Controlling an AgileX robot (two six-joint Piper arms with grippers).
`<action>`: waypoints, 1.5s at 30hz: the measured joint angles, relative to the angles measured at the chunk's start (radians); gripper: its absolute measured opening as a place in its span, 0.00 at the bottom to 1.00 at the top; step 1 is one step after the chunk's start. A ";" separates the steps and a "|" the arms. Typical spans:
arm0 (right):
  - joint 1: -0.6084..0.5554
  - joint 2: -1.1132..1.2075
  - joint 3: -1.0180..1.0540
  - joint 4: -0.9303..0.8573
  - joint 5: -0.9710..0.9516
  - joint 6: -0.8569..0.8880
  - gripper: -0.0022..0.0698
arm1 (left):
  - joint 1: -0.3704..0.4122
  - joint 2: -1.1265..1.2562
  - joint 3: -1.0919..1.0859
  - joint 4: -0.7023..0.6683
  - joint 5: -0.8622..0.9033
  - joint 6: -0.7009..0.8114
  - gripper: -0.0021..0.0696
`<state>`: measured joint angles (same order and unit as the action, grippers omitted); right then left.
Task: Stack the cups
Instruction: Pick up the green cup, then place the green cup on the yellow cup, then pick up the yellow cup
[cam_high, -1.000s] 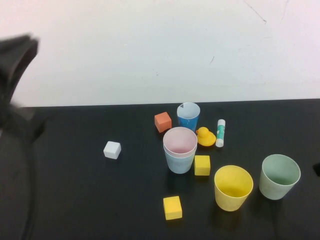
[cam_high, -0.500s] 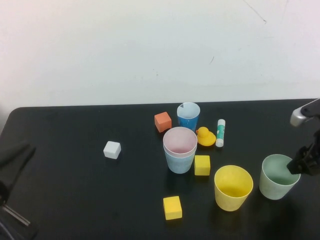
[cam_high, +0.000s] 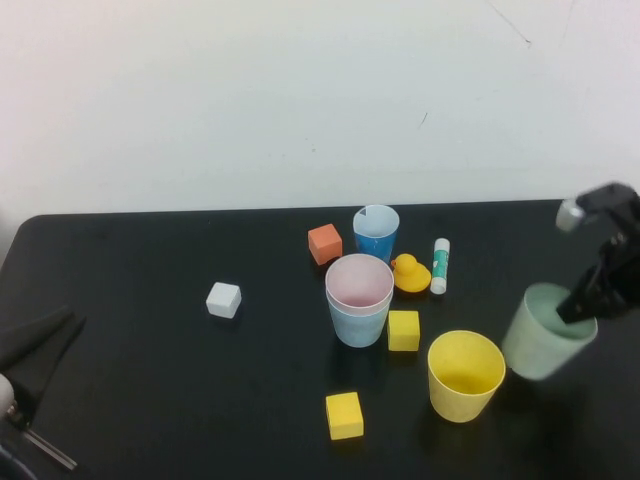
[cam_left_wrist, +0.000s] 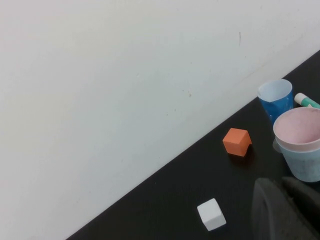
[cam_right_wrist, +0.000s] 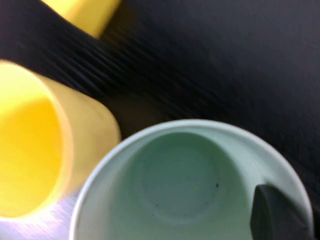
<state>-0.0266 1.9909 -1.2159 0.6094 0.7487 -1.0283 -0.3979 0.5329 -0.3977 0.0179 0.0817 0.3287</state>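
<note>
Black desk (cam_high: 160, 400) against a white wall carries your items. Right hand (cam_high: 585, 300): at the desk's right edge, clamped on the rim of the pale green cup (cam_high: 540, 340), one finger (cam_right_wrist: 272, 215) inside it; the cup tilts and appears raised off the desk, just right of the upright yellow cup (cam_high: 465, 374). Pink cup (cam_high: 359, 283): nested inside the light blue cup (cam_high: 360, 325), mid-desk. Left hand (cam_high: 35, 345): high above the desk's left edge; its fingers are together. Around the stack: dark blue cup (cam_high: 375, 232), orange cube (cam_high: 325, 243), rubber duck (cam_high: 409, 273), glue stick (cam_high: 441, 265), two yellow cubes (cam_high: 403, 330), white cube (cam_high: 223, 299).
</note>
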 joint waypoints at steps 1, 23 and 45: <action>0.000 0.000 -0.033 0.000 0.037 0.000 0.06 | 0.000 0.000 0.000 0.000 0.000 0.000 0.03; 0.329 -0.099 -0.142 -0.243 0.113 0.088 0.06 | 0.000 0.000 0.000 0.001 -0.023 0.000 0.03; 0.329 0.109 -0.142 -0.223 0.104 0.115 0.36 | 0.000 0.000 0.000 0.001 -0.026 0.000 0.03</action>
<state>0.3026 2.0994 -1.3580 0.3862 0.8527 -0.9128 -0.3979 0.5329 -0.3979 0.0194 0.0559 0.3287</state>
